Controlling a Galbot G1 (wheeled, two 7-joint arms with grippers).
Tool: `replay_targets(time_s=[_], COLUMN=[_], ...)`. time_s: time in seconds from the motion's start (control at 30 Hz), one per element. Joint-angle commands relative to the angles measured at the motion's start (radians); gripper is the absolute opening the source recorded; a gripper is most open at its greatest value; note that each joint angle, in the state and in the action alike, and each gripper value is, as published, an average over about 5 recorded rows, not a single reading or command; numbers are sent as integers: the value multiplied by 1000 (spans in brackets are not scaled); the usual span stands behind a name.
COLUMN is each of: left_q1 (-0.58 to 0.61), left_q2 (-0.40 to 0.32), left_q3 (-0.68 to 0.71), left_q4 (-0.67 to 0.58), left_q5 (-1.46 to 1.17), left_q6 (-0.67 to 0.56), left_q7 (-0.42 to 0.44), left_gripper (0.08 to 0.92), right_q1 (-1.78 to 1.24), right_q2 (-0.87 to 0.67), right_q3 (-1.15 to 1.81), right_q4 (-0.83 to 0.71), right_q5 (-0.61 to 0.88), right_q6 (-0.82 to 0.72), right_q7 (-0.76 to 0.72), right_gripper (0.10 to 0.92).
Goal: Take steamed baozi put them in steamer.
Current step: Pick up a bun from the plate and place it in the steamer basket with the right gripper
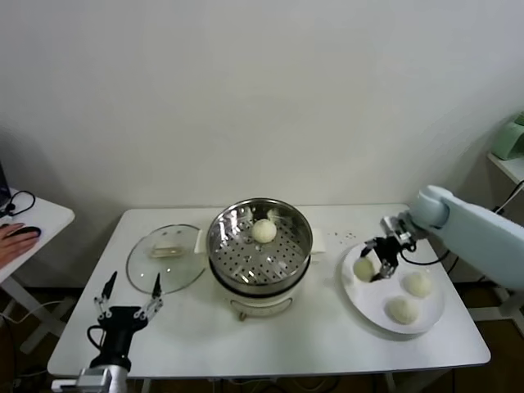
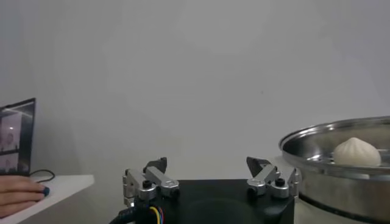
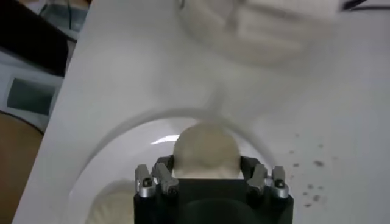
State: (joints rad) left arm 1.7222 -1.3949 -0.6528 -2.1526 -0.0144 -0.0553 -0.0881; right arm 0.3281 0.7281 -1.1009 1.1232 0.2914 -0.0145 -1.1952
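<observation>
The steamer (image 1: 219, 247) stands mid-table with one steamed baozi (image 1: 264, 231) on its perforated tray; the left wrist view shows that baozi (image 2: 355, 152) inside the steamer rim (image 2: 329, 137). On the white plate (image 1: 372, 309) at the right lie two more baozi. My right gripper (image 1: 375, 264) has lifted another one above the plate, fingers pressed on both its sides; the right wrist view shows this baozi (image 3: 205, 146) between the jaws of the gripper (image 3: 206, 165). My left gripper (image 1: 129, 295) is parked open at the front left, nothing between its fingers.
A flat glass lid (image 1: 168, 258) lies left of the steamer. Two loose baozi (image 1: 417, 283) (image 1: 402, 309) sit on the plate's right half. A side table with a person's hand (image 1: 16, 237) is at the far left. Crumbs dot the table behind the plate.
</observation>
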Motion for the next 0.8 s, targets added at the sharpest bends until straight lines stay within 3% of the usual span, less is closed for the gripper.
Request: replay_targets(time_s=[0.03,0.4,0.8], left_q1=[-7,-26,9], left_q2=[7,25,39], left_q3=[18,44,12], left_q4=[-18,-34,-55], left_q5=[15,52,43], left_q6=[5,0,-7], left_q7=[2,2,3], left_gripper=[823,823,823], right_q1=[616,524,270], right_q2=[175,509,703], right_q3=[-485,-425,-354], right_q4=[-17,-66,-213], right_q5=[564,664,544], right_q6=[-82,-176,-190], right_q7=[-16,60,89], right_gripper=[704,704,704])
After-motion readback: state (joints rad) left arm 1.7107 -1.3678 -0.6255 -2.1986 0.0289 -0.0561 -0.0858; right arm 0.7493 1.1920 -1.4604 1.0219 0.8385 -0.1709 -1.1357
